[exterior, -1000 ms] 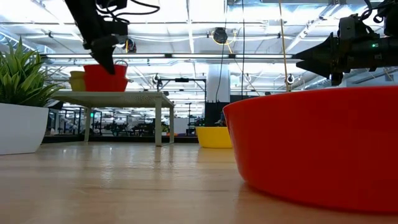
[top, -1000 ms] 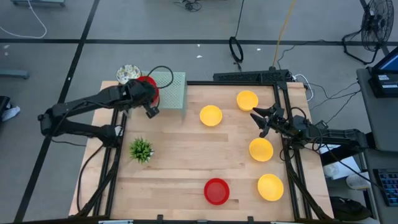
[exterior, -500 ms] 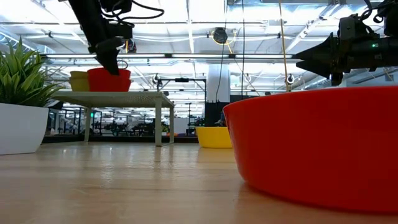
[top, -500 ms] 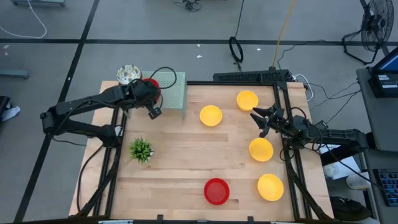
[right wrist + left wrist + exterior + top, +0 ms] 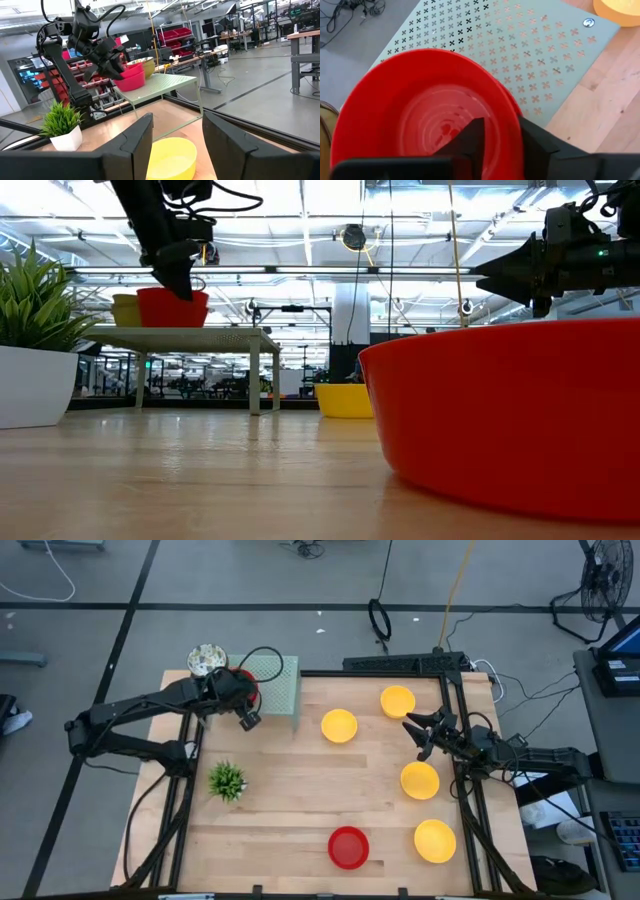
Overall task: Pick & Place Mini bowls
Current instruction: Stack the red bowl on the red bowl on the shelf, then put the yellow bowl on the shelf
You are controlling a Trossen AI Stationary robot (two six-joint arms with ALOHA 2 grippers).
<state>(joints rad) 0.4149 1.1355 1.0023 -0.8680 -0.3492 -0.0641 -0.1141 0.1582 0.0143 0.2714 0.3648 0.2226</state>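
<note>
My left gripper (image 5: 497,132) is at the pale green mesh rack (image 5: 278,682) at the table's far left, letting go of a red mini bowl (image 5: 420,115). That bowl sits on a second red bowl on the rack top, next to a yellow bowl (image 5: 125,310) with a floral inside at the rack's left end. My right gripper (image 5: 420,735) hangs open above the table's right side, with a yellow bowl (image 5: 170,157) below it. Several other yellow bowls (image 5: 339,725) and one red bowl (image 5: 348,847) rest on the table. My left gripper is letting go of the red bowl's rim (image 5: 514,131), one finger (image 5: 470,140) inside the bowl and the other (image 5: 535,142) outside. The fingers come from above, slanting down from the near side. The bowl stands upright, nested on the red bowl beneath it on the rack.
A small green plant (image 5: 228,781) in a white pot stands near the table's left edge. The rack stands on legs above the table (image 5: 250,380). Bare wood lies in the table's middle (image 5: 290,790). Black frame rails run along both sides.
My left gripper has shifted slightly over the rack, and the red bowl it is releasing has come down a little and now sits level on the rack's stack. My right arm has kept still.
</note>
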